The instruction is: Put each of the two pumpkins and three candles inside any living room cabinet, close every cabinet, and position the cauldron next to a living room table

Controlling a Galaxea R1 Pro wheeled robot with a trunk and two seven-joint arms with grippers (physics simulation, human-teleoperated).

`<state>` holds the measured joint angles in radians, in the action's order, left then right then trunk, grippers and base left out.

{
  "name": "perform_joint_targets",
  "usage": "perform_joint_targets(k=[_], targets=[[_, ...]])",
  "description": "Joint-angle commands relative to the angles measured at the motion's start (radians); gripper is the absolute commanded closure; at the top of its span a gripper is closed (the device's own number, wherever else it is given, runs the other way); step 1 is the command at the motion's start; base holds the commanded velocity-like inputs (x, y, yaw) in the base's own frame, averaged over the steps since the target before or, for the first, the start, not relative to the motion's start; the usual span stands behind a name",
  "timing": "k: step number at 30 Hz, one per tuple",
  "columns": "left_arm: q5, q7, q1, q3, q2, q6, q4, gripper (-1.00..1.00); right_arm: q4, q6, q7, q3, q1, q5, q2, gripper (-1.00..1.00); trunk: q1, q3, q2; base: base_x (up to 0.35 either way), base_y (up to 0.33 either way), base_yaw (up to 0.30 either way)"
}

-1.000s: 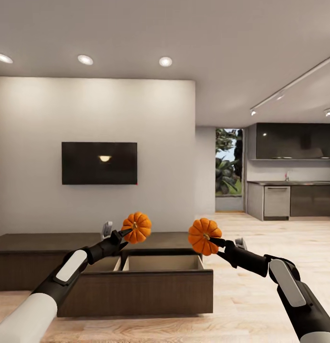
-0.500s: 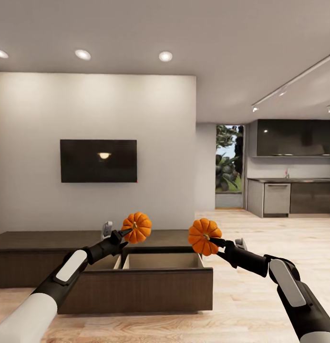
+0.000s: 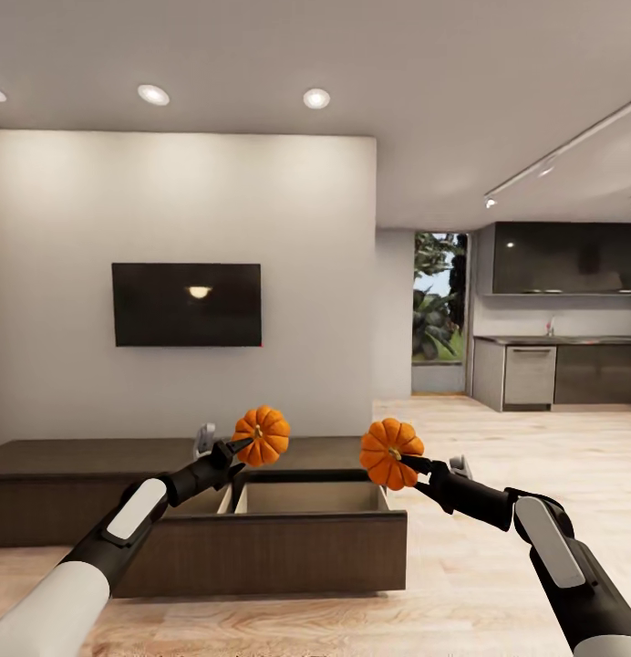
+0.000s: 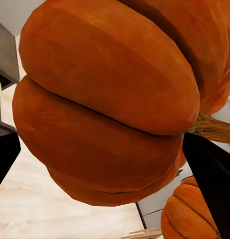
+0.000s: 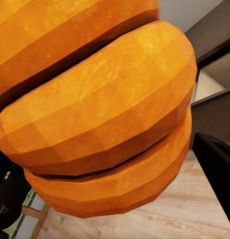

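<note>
Orange ribbed pumpkins point(image 3: 261, 435) point(image 3: 390, 453), one gripped in each hand point(image 3: 245, 444) point(image 3: 408, 463).

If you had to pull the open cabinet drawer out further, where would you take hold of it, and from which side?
I'd grip the top edge of the drawer front, coming from above: the front is flat and handleless, and the open drawer leaves that lip exposed. Both hands currently hold pumpkins.

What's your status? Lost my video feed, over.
Left tool shut on one ribbed orange pumpkin, right tool shut on the other pumpkin. Long dark brown wooden cabinet ahead, drawer open. Nothing in the way.
</note>
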<state>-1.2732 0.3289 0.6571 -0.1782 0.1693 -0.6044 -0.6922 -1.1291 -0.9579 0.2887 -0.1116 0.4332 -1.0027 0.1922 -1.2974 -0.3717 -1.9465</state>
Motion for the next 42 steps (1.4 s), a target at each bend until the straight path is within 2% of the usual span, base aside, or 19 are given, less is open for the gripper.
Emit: perform_joint_targets(k=[1, 31, 42], targets=[[-0.006, 0.002, 0.001, -0.003, 0.001, -0.001, 0.000, 1.00, 0.000, -0.005, 0.006, -0.002, 0.001, 0.004, 0.000, 1.00, 0.000, -0.003, -0.001, 0.000, 0.000, 0.000], [-0.006, 0.002, 0.001, -0.003, 0.001, -0.001, 0.000, 1.00, 0.008, -0.005, 0.005, -0.003, 0.001, 0.006, 0.001, 1.00, 0.000, -0.053, -0.001, 0.000, 0.000, 0.000], [-0.007, 0.003, 0.001, -0.003, 0.002, -0.003, 0.000, 1.00, 0.008, -0.005, -0.020, -0.003, 0.001, 0.003, 0.000, 1.00, 0.000, -0.071, -0.001, 0.000, 0.000, 0.000]])
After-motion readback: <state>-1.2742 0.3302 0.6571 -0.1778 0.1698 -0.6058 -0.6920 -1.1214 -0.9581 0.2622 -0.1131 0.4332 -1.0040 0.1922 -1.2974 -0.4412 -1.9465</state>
